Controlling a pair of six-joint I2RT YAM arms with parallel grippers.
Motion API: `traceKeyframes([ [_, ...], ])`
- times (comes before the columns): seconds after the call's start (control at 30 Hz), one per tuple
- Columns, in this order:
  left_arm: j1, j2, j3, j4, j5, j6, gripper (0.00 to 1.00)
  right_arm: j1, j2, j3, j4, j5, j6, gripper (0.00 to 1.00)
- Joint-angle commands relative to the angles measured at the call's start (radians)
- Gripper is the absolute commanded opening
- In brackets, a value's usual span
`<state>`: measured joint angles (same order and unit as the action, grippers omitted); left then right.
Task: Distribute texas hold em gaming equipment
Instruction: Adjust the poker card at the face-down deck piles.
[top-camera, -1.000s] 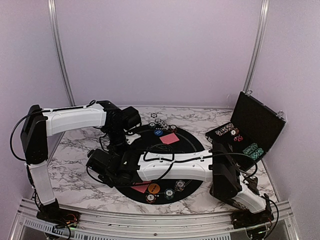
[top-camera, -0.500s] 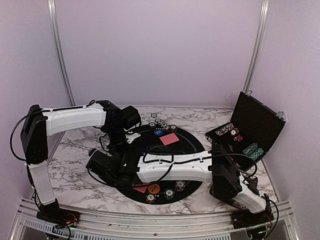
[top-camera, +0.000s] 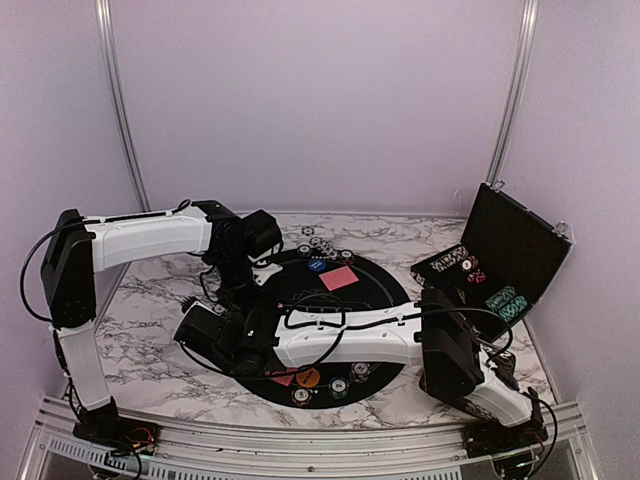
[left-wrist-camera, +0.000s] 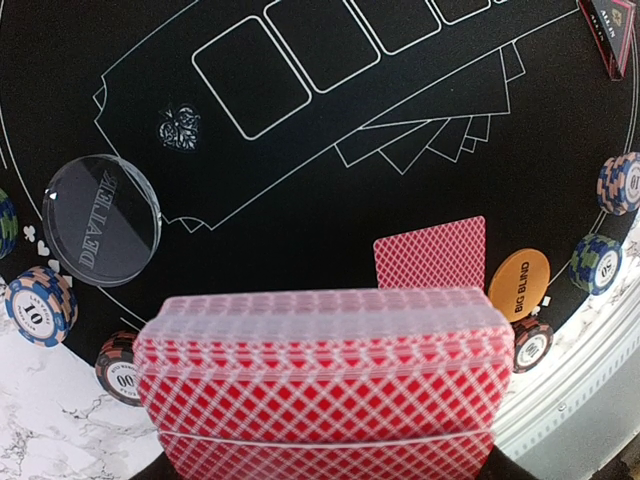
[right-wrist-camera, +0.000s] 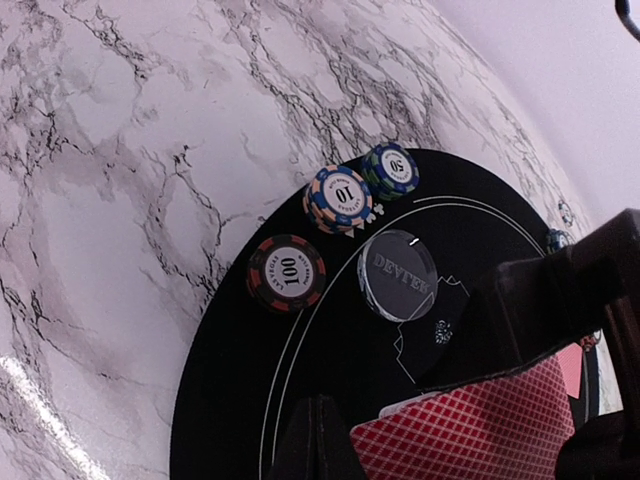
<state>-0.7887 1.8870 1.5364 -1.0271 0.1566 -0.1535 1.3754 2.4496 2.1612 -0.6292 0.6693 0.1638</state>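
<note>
card deck clamped between the left jaws

Deck runs off bottom edge in my left wrist view. From above, right arm covers middle of mat. I can't read chips in case: too small.

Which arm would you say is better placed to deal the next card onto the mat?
The right: the right gripper, shut, sits at the deck, which the left gripper is busy holding.
</note>
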Motion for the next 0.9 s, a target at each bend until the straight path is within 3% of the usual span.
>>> traceKeyframes([
  [0.0, 0.0, 0.001, 0.021, -0.059, 0.011, 0.012, 0.46, -0.017, -0.052, -0.009, 0.003, 0.07, 0.01, 0.0],
  [0.5, 0.0, 0.001, 0.018, -0.059, 0.012, 0.011, 0.46, -0.009, -0.101, -0.051, 0.043, 0.094, 0.01, 0.0],
  [0.87, 0.0, 0.001, 0.017, -0.059, 0.006, 0.012, 0.46, 0.013, -0.244, -0.217, 0.184, -0.152, -0.037, 0.0],
])
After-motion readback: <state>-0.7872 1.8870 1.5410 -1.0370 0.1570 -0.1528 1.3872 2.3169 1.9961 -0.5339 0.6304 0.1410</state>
